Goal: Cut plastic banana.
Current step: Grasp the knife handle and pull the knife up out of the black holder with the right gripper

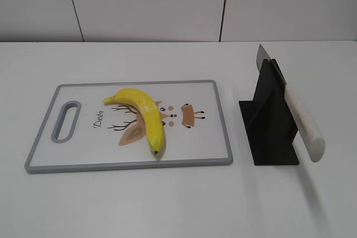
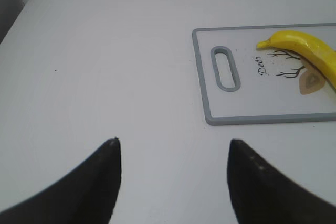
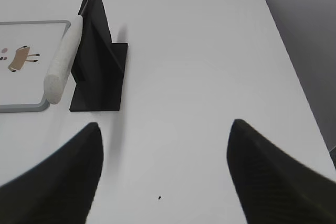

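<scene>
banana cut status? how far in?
Done: only setup. The whole banana lies on the cutting board; the knife sits in its black stand. In hand: nothing; left pincer and right pincer are open over bare table. Left: grab knife, cut.

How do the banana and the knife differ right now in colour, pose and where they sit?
The banana is yellow and curved; the knife has a straight whitish handle. The banana lies flat on the cutting board; the knife leans tilted in the black stand, handle toward the camera, right of the board. Neither is touched by a gripper.
</scene>
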Available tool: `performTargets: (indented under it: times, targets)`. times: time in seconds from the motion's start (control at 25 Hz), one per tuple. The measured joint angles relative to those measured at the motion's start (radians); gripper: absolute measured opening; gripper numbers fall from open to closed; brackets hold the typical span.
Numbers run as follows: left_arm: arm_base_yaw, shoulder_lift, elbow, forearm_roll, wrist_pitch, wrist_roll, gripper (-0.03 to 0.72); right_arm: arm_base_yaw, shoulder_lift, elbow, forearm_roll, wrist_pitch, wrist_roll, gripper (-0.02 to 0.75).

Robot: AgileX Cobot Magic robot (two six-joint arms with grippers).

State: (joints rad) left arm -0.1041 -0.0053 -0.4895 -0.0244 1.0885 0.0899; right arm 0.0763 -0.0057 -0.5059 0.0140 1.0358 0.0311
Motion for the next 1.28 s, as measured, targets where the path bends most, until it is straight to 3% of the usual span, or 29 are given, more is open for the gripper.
performTargets:
  times: [0.64,1.28]
  targets:
    - [0.000,0.000,0.000,0.000,0.000,0.000,0.589,0.000,0.023,-0.019,-0.005,0.001,-0.006,0.564]
    - [0.000,0.000,0.000,0.000,0.000,0.000,0.589,0.008,0.679,-0.346,0.027,0.159,-0.010,0.564]
